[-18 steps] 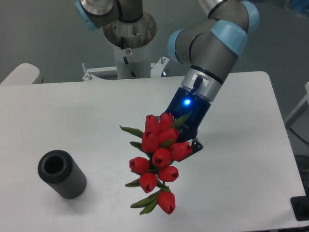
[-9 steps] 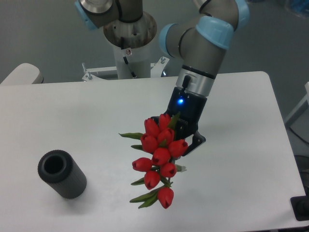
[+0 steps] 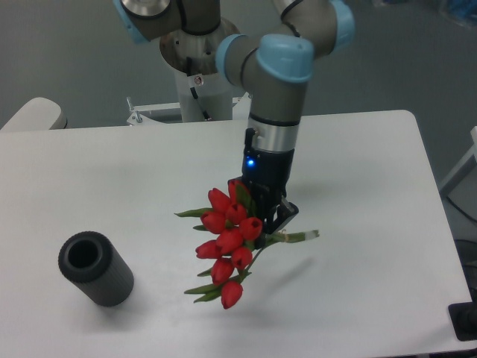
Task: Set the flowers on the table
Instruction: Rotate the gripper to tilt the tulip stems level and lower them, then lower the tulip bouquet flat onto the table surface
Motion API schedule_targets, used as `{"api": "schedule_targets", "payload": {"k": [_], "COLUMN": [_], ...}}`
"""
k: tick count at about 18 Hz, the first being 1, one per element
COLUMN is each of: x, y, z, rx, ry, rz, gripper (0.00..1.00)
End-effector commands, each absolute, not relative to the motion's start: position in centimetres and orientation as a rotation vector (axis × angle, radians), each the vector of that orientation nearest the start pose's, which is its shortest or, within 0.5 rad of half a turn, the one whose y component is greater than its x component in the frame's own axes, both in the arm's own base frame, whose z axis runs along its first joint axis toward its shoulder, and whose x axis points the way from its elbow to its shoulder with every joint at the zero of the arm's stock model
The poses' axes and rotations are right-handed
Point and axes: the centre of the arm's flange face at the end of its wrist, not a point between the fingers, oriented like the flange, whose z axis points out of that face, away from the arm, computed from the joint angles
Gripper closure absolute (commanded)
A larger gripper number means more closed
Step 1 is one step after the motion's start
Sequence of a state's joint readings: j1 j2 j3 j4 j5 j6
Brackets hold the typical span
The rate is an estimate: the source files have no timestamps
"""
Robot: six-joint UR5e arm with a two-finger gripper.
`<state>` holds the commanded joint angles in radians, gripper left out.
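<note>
Smooth matte white table [image 3: 373,171] under my gripper [image 3: 262,218], which pinches the red tulip bunch [image 3: 226,246] by its green stems; ribbed dark cylinder [image 3: 95,268] stands well left.

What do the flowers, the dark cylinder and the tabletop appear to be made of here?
The flowers, held in the hand, look artificial, perhaps plastic or fabric: uniform red buds, stiff green stems. The cylinder looks like dark grey rubber or foam, matte with fine ribbing and a hollow core. The table looks like smooth white laminate or painted board with a matte finish; the picture cannot settle which.
</note>
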<state>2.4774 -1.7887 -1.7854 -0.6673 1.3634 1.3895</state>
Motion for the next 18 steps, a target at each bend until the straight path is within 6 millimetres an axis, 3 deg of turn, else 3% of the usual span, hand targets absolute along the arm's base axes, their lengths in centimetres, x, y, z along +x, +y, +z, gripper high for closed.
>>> {"api": "schedule_targets", "payload": {"k": [2,7,11,18], "x": [-35.5,-35.0,-34.3,-31.0], "y": [48.1,45.9,44.0,43.8], "z": [36.5,34.0,31.3,26.3], "rx": [-2.666,-2.787,-2.887,-2.978], "ry": [0.841,1.081,1.203,1.33], "rz": [0.524,0.575,0.565,0.469], "gripper": [0.71,0.71,0.71,0.71]}}
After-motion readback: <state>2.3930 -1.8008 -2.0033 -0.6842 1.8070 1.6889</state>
